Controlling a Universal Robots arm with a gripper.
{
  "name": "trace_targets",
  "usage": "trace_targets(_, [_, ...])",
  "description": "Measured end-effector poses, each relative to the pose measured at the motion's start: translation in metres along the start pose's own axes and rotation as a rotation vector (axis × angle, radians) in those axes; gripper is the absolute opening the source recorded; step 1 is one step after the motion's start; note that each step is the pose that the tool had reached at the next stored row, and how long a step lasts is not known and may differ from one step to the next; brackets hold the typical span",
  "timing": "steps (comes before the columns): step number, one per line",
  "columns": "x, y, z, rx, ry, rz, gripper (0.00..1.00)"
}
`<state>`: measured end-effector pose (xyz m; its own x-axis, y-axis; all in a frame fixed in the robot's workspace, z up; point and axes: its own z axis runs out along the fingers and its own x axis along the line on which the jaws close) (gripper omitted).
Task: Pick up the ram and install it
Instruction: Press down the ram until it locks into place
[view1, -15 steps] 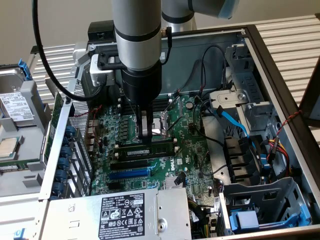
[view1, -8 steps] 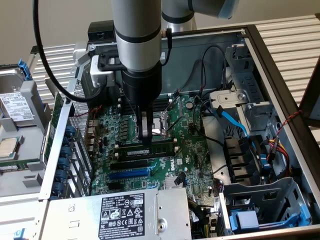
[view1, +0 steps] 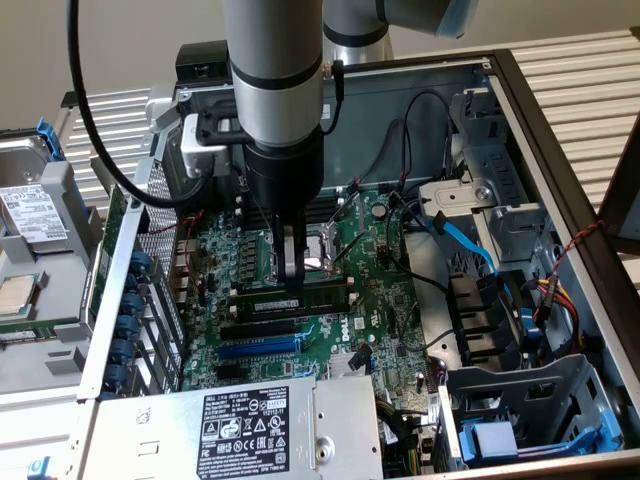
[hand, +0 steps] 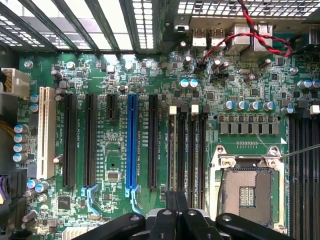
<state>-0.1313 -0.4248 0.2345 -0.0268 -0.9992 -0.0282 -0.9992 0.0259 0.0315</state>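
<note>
Pressing down over the motherboard, the single gripper (view1: 291, 278) has its fingers together, tips at the one ram (view1: 312, 293), which stands in a black memory slot between one CPU socket (hand: 247, 187) and one blue expansion slot (hand: 131, 140).

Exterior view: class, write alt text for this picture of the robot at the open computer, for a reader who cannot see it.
A robot arm's shut gripper reaches down into an open computer case, its tip at the ram lying along the memory slots beside the processor socket. A blue expansion slot and grey power supply sit nearer the camera.
</note>
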Motion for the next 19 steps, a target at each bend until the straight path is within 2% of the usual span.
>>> trace_targets(19, [0.0003, -0.0001, 0.0036, 0.0002, 0.0005, 0.0, 0.11])
